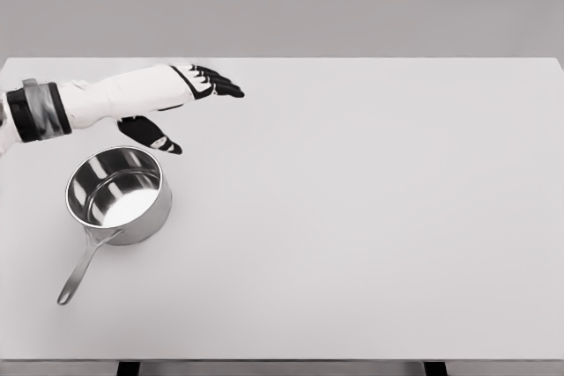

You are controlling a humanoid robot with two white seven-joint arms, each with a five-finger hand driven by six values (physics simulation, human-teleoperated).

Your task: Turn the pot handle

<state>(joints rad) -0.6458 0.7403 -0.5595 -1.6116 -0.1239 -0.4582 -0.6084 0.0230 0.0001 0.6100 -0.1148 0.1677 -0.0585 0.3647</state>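
A shiny steel pot point(119, 195) stands upright on the left part of the white table point(370, 217). Its long handle point(81, 269) points toward the table's front left. My left hand point(189, 103) hovers just behind the pot, with black fingers point(218, 85) stretched out to the right and the thumb point(150, 133) hanging down above the pot's far rim. The hand is open and holds nothing. It does not touch the pot. The right arm does not show.
The table's front edge runs along the bottom of the view, with two dark legs point(129, 368) showing below it. A grey wall stands behind the table.
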